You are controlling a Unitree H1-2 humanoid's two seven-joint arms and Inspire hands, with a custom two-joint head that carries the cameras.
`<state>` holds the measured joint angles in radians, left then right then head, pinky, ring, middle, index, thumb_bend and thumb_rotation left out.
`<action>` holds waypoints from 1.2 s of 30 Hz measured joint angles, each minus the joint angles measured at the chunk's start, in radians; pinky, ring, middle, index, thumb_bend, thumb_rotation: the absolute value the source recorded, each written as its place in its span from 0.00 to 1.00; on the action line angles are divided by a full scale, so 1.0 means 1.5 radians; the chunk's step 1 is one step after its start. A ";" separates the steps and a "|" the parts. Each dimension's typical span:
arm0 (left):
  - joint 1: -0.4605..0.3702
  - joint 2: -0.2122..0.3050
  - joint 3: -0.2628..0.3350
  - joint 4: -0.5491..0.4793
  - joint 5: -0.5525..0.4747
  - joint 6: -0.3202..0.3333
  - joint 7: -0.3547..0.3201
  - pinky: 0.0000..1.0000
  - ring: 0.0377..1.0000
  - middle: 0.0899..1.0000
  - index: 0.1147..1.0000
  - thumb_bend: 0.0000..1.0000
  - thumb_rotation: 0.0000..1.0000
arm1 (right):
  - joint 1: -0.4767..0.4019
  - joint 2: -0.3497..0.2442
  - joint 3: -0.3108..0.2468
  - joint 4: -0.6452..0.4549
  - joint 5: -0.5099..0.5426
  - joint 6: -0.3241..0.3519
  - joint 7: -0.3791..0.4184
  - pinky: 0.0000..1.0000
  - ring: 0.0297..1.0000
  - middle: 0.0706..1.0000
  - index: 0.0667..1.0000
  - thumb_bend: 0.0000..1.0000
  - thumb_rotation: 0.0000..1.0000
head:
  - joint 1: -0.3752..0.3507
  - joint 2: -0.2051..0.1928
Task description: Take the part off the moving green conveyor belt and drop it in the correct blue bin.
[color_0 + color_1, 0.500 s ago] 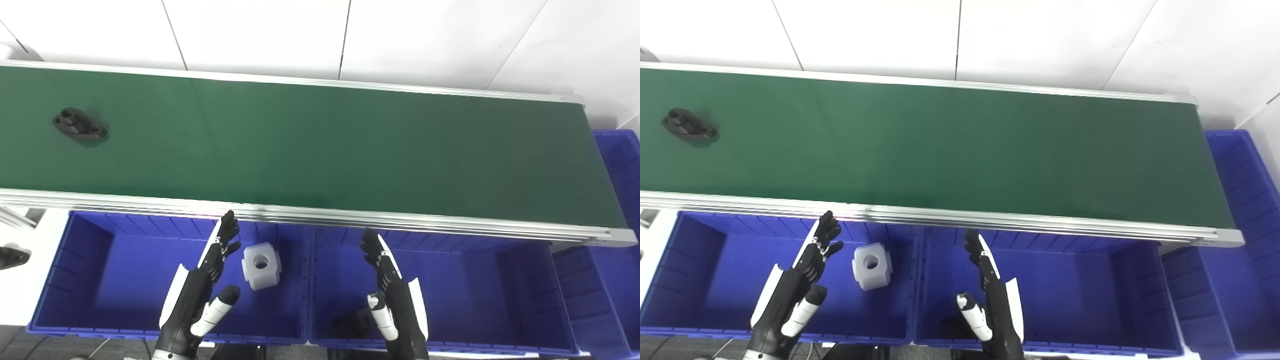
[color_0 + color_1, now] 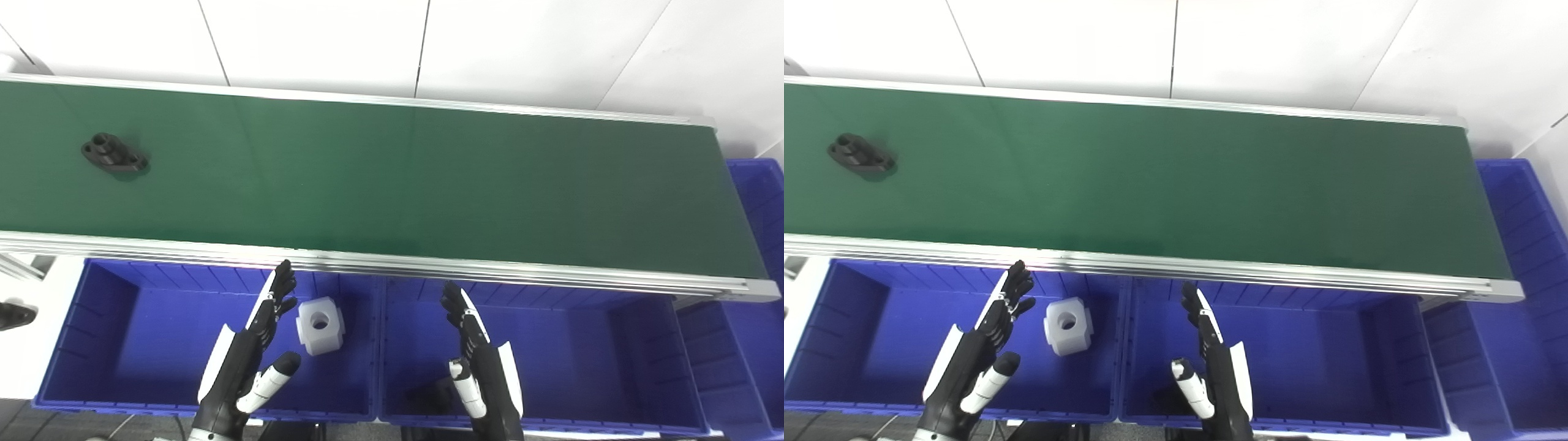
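Left eye view: part far from left robot hand

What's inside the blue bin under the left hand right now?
The left blue bin holds one white block with a round hole on top, lying beside the open left hand. The hand and forearm cover part of the bin floor, so anything under them cannot be seen.

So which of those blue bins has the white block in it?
The left blue bin, under the left robot hand. The white block sits near its right wall; the middle bin has none.
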<state>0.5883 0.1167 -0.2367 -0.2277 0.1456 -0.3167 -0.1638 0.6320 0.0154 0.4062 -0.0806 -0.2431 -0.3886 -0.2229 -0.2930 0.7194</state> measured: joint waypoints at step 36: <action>-0.018 -0.007 -0.018 0.051 0.008 -0.020 0.007 0.88 0.95 0.98 1.00 0.86 0.86 | -0.003 0.004 -0.011 0.024 0.023 -0.001 0.011 0.95 0.94 0.94 0.94 0.89 1.00 | 0.072 -0.059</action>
<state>0.5608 0.1058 -0.2641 -0.1512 0.1575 -0.3470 -0.1529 0.6275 0.0209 0.3903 -0.0443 -0.2080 -0.3902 -0.2061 -0.1856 0.6305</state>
